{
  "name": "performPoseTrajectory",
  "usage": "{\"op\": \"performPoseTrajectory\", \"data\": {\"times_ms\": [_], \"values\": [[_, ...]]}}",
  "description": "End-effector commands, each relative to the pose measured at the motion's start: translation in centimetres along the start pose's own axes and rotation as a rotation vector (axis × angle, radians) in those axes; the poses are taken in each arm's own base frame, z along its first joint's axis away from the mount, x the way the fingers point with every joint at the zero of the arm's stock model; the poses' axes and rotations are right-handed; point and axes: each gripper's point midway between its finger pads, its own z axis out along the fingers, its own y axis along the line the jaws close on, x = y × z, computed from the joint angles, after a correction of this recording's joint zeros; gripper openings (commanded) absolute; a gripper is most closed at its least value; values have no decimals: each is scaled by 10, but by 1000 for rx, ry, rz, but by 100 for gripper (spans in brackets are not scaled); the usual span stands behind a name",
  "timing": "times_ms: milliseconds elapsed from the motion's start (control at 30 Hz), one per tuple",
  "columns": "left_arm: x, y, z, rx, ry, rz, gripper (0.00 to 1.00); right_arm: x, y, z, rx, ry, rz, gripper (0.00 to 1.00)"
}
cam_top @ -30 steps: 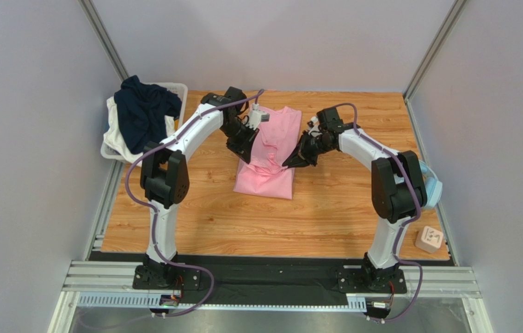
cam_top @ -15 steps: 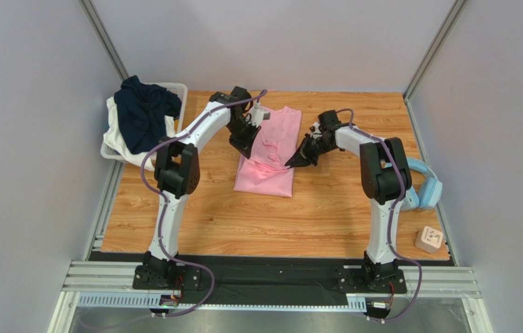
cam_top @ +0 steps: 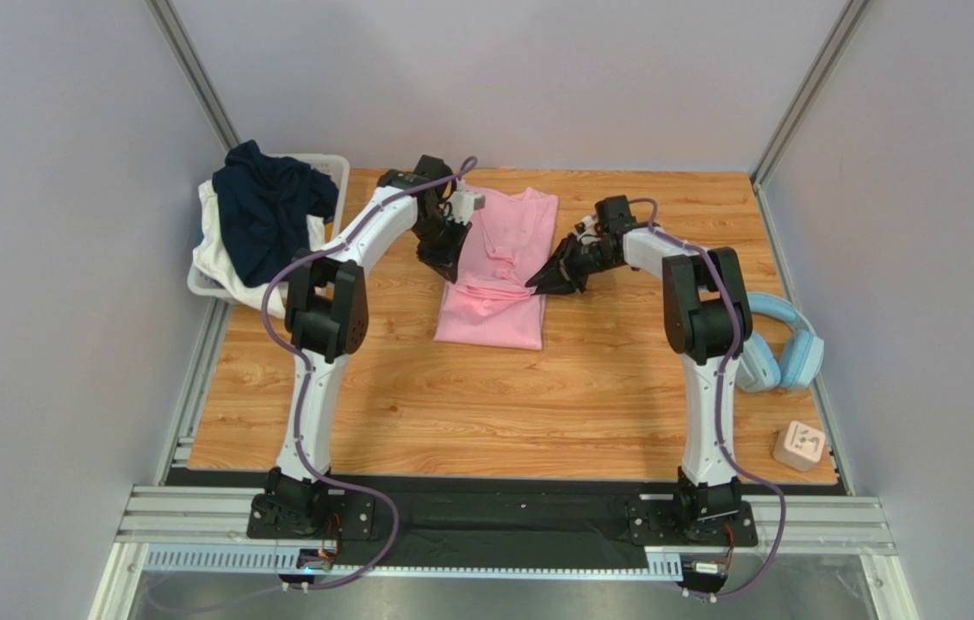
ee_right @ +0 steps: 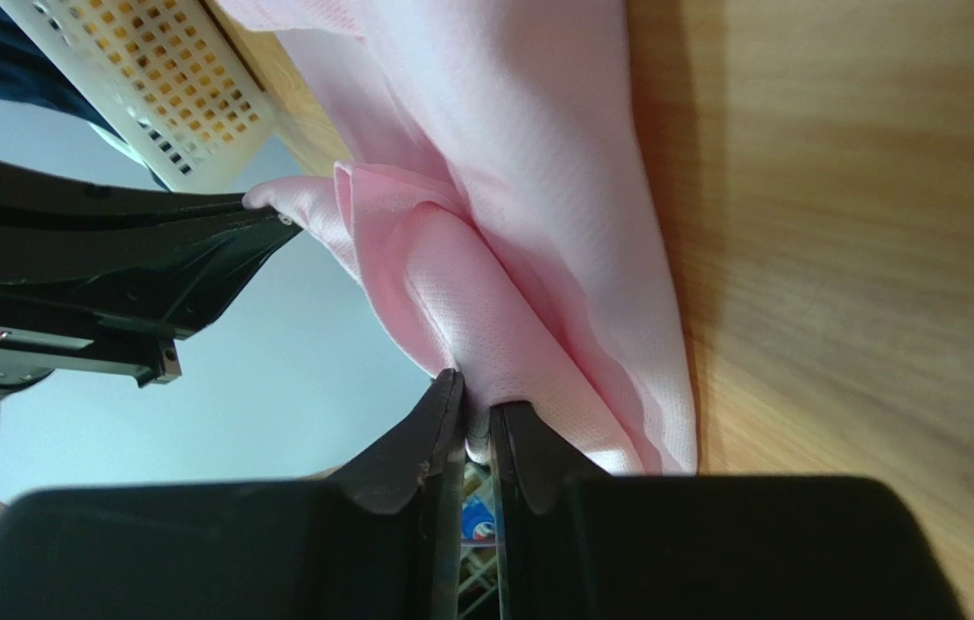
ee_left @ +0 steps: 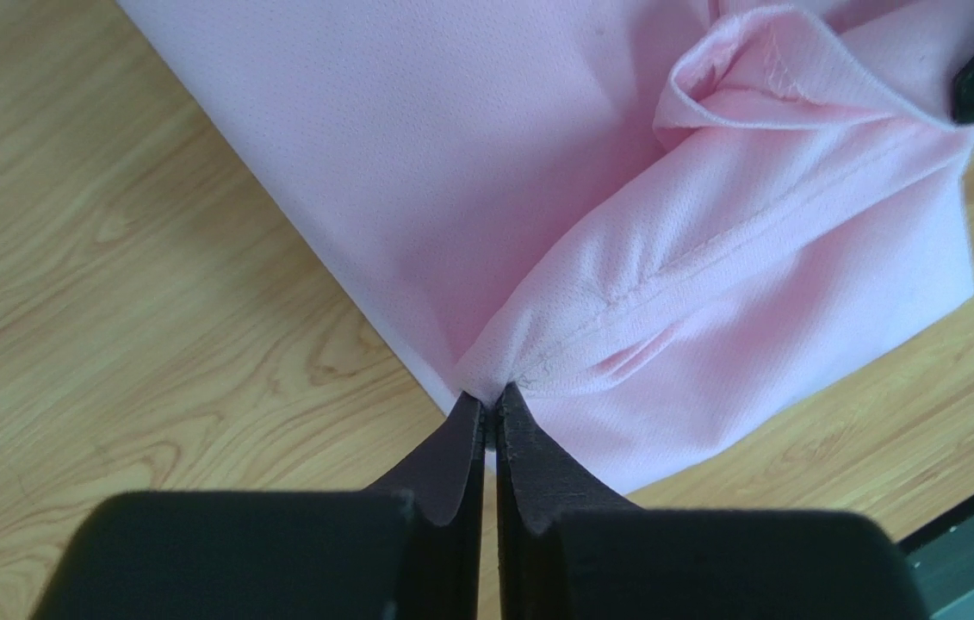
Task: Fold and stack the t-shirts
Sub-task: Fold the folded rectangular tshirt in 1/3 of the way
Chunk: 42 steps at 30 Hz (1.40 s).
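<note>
While the wooden table (cam_top: pixel 660 388) bears everything, the pink t-shirt (cam_top: pixel 492 323) lies at its middle, folded narrow and bunched midway between the arms. The crosswise fold looks to be the step in hand. The navy t-shirt (cam_top: pixel 265 207) sits heaped in the white basket (cam_top: pixel 334 165), far left. The left gripper (ee_left: pixel 488 403) pinches the hem, jaws together on cloth; the right gripper (ee_right: pixel 469 388) clamps a fold opposite. Next, I judge, both must lay the fold flat and release evenly — then fetch the navy one
</note>
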Motion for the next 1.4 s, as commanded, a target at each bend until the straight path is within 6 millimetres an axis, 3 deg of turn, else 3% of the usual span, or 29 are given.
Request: {"op": "performPoseTrajectory", "data": {"times_ms": [0,33,133,233,433,467,500,533,567,600,633,667,700,733,767,800,833,867,900,933,1000,1033,1067,1100,1133,1200,1233,1367], "values": [[-33,11,-15,-1,-135,-77,12,-9,20,-2,-79,15,-1,43],[-34,11,-16,4,-141,-78,16,-10,20,-3,-78,11,-2,58],[-42,11,-24,0,-170,-71,38,-15,23,-10,-81,-13,-6,69],[-53,11,-42,-27,-222,-54,51,-19,35,-23,-99,-41,-36,70],[-70,8,-88,-40,-323,-72,57,-30,66,-62,-105,-142,-140,70],[-72,1,-105,-29,-353,-70,57,-25,74,-72,-86,-164,-196,71],[-64,-9,-107,24,-341,-75,57,-22,78,-78,-55,-184,-298,71],[-59,-18,-112,57,-339,-71,57,-18,69,-81,18,-201,-320,72],[-55,-35,-136,92,-374,-43,58,-3,81,-88,41,-219,-398,71],[-37,-50,-126,176,-339,-42,58,3,79,-91,87,-234,-473,68],[-28,-65,-129,208,-336,-18,58,10,78,-101,138,-293,-507,63],[-21,-82,-147,220,-370,41,58,21,80,-96,152,-297,-540,59],[-2,-88,-132,245,-335,38,58,28,82,-96,155,-307,-567,55],[8,-100,-129,269,-332,82,58,33,80,-99,177,-333,-584,49],[11,-111,-140,288,-380,130,58,40,79,-93,189,-324,-596,47],[33,-116,-124,336,-340,129,57,44,76,-91,194,-317,-593,46],[38,-122,-131,348,-374,151,57,50,74,-85,188,-290,-596,45],[48,-120,-115,356,-378,148,57,58,67,-74,189,-250,-599,45],[52,-122,-114,372,-389,151,57,62,64,-68,186,-223,-607,45],[54,-124,-116,376,-409,162,57,64,51,-57,215,-177,-595,44],[57,-123,-109,379,-427,162,57,73,49,-41,241,-120,-643,43],[58,-123,-108,378,-439,165,57,73,35,-31,287,-86,-627,42],[56,-120,-103,369,-461,174,57,78,34,-20,306,-62,-656,42],[56,-117,-99,354,-472,181,56,77,36,-16,316,-63,-670,42],[54,-114,-97,341,-487,186,56,72,25,-7,356,-52,-654,42],[48,-103,-88,288,-526,199,55,68,31,1,356,-50,-655,41],[47,-98,-84,268,-533,202,54,64,21,8,384,-34,-630,40],[36,-80,-69,195,-553,221,52,61,21,22,384,-17,-623,39]]}}
